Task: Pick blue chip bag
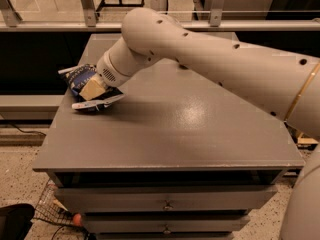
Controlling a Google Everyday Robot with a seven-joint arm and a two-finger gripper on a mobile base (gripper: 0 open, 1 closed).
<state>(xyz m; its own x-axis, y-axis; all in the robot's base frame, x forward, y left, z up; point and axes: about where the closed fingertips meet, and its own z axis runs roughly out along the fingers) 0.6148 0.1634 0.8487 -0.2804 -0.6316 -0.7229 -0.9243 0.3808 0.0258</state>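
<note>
Crinkly navy blue chip bag point(79, 77) under pincer point(93, 90), at grey table point(175, 134) edge.

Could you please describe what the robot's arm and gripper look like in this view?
The arm is a thick, smooth cream-white tube with rounded joints, small dark holes along its shell and a thin gold band towards the right. The wrist has a patch of fine perforations. The gripper, at the left edge of the grey table against the crinkly dark-blue chip bag, shows a tan blocky part.
</note>
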